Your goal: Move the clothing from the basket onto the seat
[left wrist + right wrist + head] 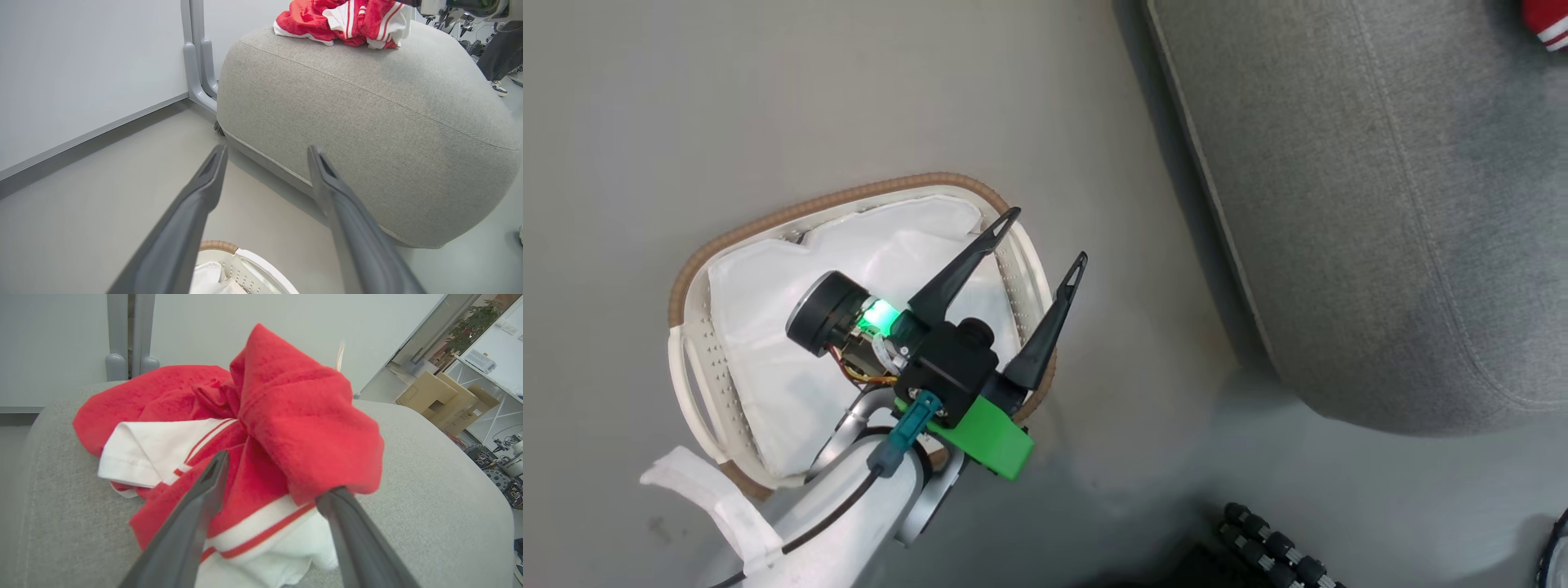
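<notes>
The clothing, red with white stripe trim, lies bunched on top of the grey seat. My right gripper is open, its fingers spread on either side of the heap, and a red fold overhangs the right fingertip. The clothing also shows on the seat in the left wrist view, and at the head view's top right corner. My left gripper hangs open and empty over the right rim of the basket, fingers pointing toward the seat.
A plain white cloth sheet lines the basket. A grey post stands against the wall behind the seat. A person's shoe is at the far right. Cardboard boxes stand beyond the seat. A black ribbed hose lies low in the head view.
</notes>
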